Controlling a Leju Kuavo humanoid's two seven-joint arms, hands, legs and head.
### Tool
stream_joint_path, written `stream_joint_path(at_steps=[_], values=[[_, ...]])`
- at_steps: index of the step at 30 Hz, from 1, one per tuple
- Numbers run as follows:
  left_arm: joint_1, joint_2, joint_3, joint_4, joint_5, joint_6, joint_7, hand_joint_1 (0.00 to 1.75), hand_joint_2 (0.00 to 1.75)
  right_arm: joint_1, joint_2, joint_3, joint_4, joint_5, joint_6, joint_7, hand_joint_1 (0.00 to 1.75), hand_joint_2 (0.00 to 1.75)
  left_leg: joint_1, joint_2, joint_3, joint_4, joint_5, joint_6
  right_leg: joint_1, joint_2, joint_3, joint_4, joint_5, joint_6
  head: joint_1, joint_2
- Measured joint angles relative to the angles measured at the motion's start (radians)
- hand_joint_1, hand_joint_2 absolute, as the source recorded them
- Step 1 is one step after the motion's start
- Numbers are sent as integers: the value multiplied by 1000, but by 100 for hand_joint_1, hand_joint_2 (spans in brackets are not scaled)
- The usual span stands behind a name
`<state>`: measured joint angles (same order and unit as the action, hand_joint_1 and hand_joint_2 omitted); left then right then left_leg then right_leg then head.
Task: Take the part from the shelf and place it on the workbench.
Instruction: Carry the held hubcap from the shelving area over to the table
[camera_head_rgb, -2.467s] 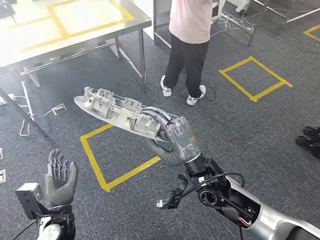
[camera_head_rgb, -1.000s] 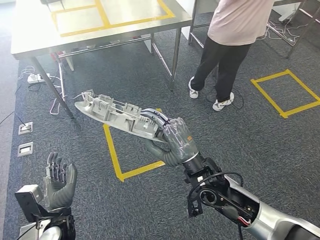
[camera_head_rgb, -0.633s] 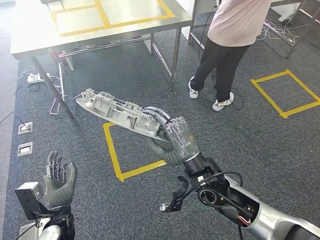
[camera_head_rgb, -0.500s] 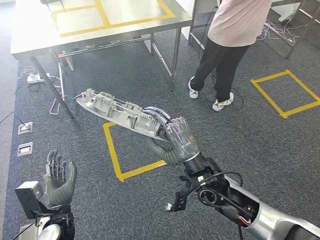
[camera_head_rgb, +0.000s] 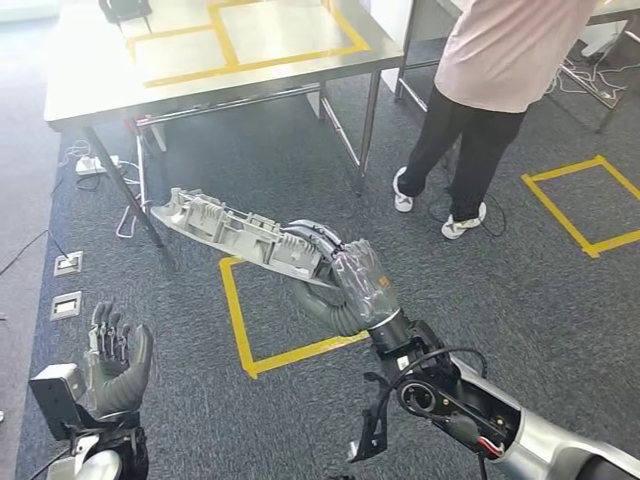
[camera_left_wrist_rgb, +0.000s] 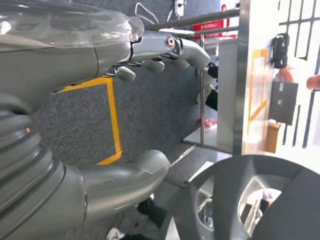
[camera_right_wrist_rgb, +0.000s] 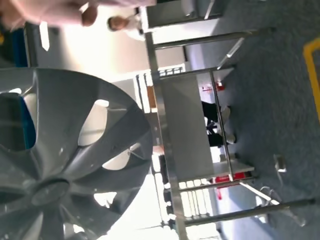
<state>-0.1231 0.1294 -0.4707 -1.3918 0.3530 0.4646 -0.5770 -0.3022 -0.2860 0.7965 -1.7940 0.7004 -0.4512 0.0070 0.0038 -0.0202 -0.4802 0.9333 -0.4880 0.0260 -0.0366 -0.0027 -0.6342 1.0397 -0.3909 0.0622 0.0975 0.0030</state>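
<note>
The right hand (camera_head_rgb: 355, 285) has its fingers wrapped round one end of the part (camera_head_rgb: 238, 233), a long grey ribbed moulding, so the rest juts out level ahead of the robot over the carpet and a yellow floor square (camera_head_rgb: 290, 312) — a one-ended hold that likely leaves the far tip free to sag or swing. The workbench (camera_head_rgb: 211, 45) stands ahead, well apart from the part, its top marked with yellow tape; the carry looks about midway. The left hand (camera_head_rgb: 117, 355) is low at the side, fingers loosely apart and holding nothing — probably kept clear. A person (camera_head_rgb: 490, 90) stands near the bench's corner.
</note>
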Motion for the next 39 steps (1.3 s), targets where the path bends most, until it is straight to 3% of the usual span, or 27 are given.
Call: stream_joint_path(at_steps=[2,6,7,8,10,11,12,13,14,15,16,17,18,20,21,23,24,25,27,28,29,32,33,34,36,38,39], values=[[2,2,0,-5,0,3,1,0,175,-1,2,1,3,-2,0,-3,175,175,0,-5,3,4,-14,-14,4,3,34,-61,-2,-10,-6,0],[4,4,0,-18,-1,4,2,0,175,-5,5,1,3,-4,0,-5,175,175,10,0,0,30,-35,-38,15,5,72,-78,-46,-51,-16,0],[3,5,0,-20,-2,4,1,0,175,-6,5,1,4,-4,0,-5,175,175,11,5,-30,82,-41,-42,14,5,91,-83,-57,-57,-19,0],[2,6,0,-22,-2,4,1,0,175,-6,5,1,4,-4,0,-6,175,175,12,9,-82,159,-45,-44,15,5,108,-87,-69,-61,-23,0],[8,6,0,-22,-2,6,1,0,175,-7,6,1,4,-4,0,-8,175,175,12,11,-223,317,-40,-46,16,5,147,-94,-98,-65,-26,0],[12,7,0,-22,-1,7,1,0,175,-7,6,1,5,-4,0,-9,175,175,11,11,-281,353,-14,-44,17,6,169,-96,-115,-65,-26,0],[14,8,0,-22,0,8,1,0,175,-6,6,1,5,-4,0,-9,175,175,10,11,-317,344,33,-40,17,7,193,-98,-134,-65,-26,0],[15,9,0,-23,0,9,1,0,175,-6,7,2,6,-4,0,-9,175,175,7,11,-329,290,102,-35,15,9,220,-99,-154,-64,-26,0],[15,11,0,-23,0,9,1,0,175,-6,7,2,6,-4,0,-9,175,175,2,12,-323,204,180,-29,14,9,245,-104,-175,-62,-27,0],[15,12,0,-23,0,9,2,0,175,-7,8,2,7,-4,0,-10,175,175,-6,13,-307,133,232,-24,13,10,266,-114,-193,-58,-30,0],[15,13,0,-25,0,9,2,0,175,-7,8,2,7,-4,0,-10,175,175,-15,13,-287,75,257,-18,11,10,282,-129,-206,-53,-35,0],[14,14,0,-27,0,9,2,0,175,-8,8,2,7,-4,0,-11,175,175,-23,15,-269,40,252,-14,11,10,295,-149,-214,-47,-40,0],[14,15,0,-29,0,9,2,0,175,-9,8,2,7,-4,0,-10,175,175,-27,15,-255,31,225,-9,11,10,311,-165,-212,-41,-44,0],[14,16,0,-34,0,10,2,0,175,-9,9,2,7,-5,0,-10,175,175,-24,16,-219,3,190,4,10,9,329,-155,-187,-28,-41,0],[15,17,0,-35,0,10,1,0,175,-8,9,2,8,-5,-1,-10,175,175,-20,14,-196,-7,177,9,10,9,313,-106,-165,-26,-38,0],[16,17,0,-36,2,8,0,0,175,-7,9,4,12,-7,-1,-12,175,175,-14,10,-144,-27,152,16,14,9,209,50,-149,-31,-33,0],[16,17,0,-35,3,6,0,0,175,-7,9,4,15,-8,-2,-13,175,175,-14,9,-119,-35,137,16,18,10,143,123,-167,-35,-30,0],[16,17,0,-35,4,3,-1,0,175,-6,9,5,18,-9,-2,-13,175,175,-14,7,-94,-41,121,16,20,10,82,170,-206,-35,-27,0],[17,16,0,-35,6,-4,-1,0,175,-6,9,5,22,-10,-3,-12,175,175,-14,1,-36,-45,81,15,21,9,-10,175,-288,-32,-21,0],[17,15,0,-35,6,-8,-1,0,175,-5,9,5,24,-10,-3,-10,175,175,-15,-2,-2,-45,57,14,21,9,-38,141,-292,-31,-18,0],[17,15,0,-35,6,-10,-1,0,175,-5,9,5,25,-10,-3,-10,175,175,-15,-4,31,-44,31,13,22,10,-58,89,-247,-33,-16,0],[15,12,0,-32,7,-14,0,0,175,-3,8,6,31,-10,-6,-8,175,175,-19,-10,97,-28,-46,7,29,10,-81,-85,63,-45,-18,0],[14,11,0,-31,7,-15,0,0,175,-3,9,6,31,-10,-8,-8,175,175,-20,-13,106,-19,-64,3,31,10,-80,-107,125,-50,-21,0],[13,10,0,-31,7,-16,0,0,175,-5,9,6,30,-10,-9,-8,175,175,-20,-14,108,-6,-71,-2,33,8,-75,-106,140,-55,-22,0],[9,10,0,-31,6,-17,-1,0,175,-8,10,4,28,-7,-10,-7,175,175,-15,-9,83,55,-57,-10,35,6,-64,-100,134,-68,-23,0],[5,10,0,-31,5,-17,-1,0,175,-8,11,4,27,-5,-10,-7,175,175,-11,0,7,175,-59,-22,36,5,-56,-100,123,-80,-22,0],[5,10,0,-31,4,-17,-1,0,175,-8,12,4,27,-4,-10,-7,175,175,-9,3,-37,236,-86,-27,36,5,-53,-100,115,-83,-22,0]])
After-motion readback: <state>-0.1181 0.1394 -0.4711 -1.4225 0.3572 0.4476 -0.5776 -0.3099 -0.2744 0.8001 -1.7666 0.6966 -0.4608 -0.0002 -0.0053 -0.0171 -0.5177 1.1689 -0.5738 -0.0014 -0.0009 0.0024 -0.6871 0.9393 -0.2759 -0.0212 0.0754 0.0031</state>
